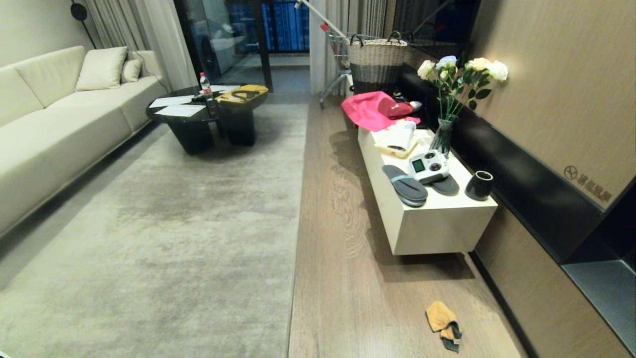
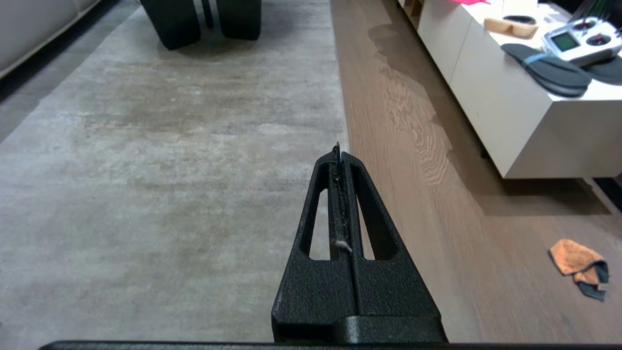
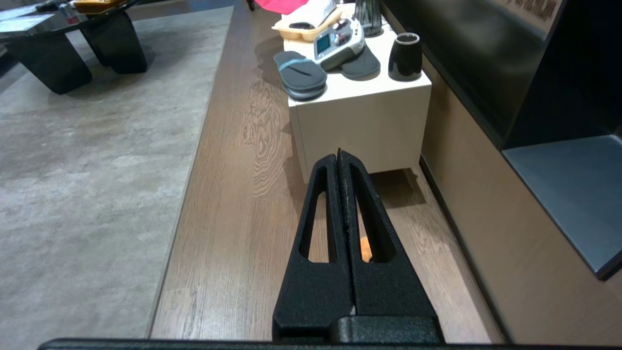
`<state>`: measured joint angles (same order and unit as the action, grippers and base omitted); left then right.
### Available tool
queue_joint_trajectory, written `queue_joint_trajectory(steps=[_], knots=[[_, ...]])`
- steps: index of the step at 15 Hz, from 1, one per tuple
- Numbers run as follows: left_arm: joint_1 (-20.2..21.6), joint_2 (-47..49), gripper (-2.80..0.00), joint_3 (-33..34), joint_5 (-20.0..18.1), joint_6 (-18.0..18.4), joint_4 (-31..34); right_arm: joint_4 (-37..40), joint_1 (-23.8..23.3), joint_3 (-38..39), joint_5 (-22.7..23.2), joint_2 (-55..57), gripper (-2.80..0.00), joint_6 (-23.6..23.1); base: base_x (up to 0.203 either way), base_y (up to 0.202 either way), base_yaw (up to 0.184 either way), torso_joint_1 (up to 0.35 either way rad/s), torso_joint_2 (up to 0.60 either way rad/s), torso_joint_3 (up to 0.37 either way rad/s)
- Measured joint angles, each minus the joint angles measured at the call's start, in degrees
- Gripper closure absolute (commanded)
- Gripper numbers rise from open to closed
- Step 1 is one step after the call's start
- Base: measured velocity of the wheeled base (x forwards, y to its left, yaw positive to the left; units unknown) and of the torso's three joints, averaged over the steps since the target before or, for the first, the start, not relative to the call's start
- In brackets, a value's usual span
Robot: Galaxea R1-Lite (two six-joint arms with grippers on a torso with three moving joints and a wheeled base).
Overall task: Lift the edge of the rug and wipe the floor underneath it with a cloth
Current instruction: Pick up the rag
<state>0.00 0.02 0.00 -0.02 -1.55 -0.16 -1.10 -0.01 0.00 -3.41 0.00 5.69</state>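
The small orange-tan fuzzy cloth (image 1: 441,318) lies crumpled on the light brown wood-plank floor (image 1: 338,248), well apart from the pale grey-beige rug edge (image 1: 298,223). Both the left gripper (image 2: 338,150) and right gripper (image 3: 339,154) hang empty, jaws pressed together, so I would say the right should open wide and descend squarely over the rag. A woven striped basket (image 1: 376,59) stands beyond the white bench (image 1: 437,223); its contents are hidden.

rug (image 1: 149,223): matt short pile | floor (image 1: 343,248): wood grain, slight sheen | cloth (image 1: 439,316): fuzzy fabric

Grey slippers (image 1: 405,185) and remote controller (image 1: 429,166) on white bench (image 1: 437,226)
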Motion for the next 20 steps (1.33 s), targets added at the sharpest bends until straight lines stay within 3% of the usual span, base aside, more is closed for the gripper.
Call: queue_joint_trajectory(steps=[5,20], knots=[[0.0,0.0,0.00,0.0,0.0,0.0,0.1,0.1,0.0,0.0,0.0,0.0,0.00,0.0,0.000,0.000,0.000,-0.015,0.41,0.396],[0.0,0.0,0.00,0.0,0.0,0.0,0.0,0.1,0.0,0.0,0.0,0.0,0.00,0.0,0.000,0.000,0.000,0.001,0.03,0.029]])
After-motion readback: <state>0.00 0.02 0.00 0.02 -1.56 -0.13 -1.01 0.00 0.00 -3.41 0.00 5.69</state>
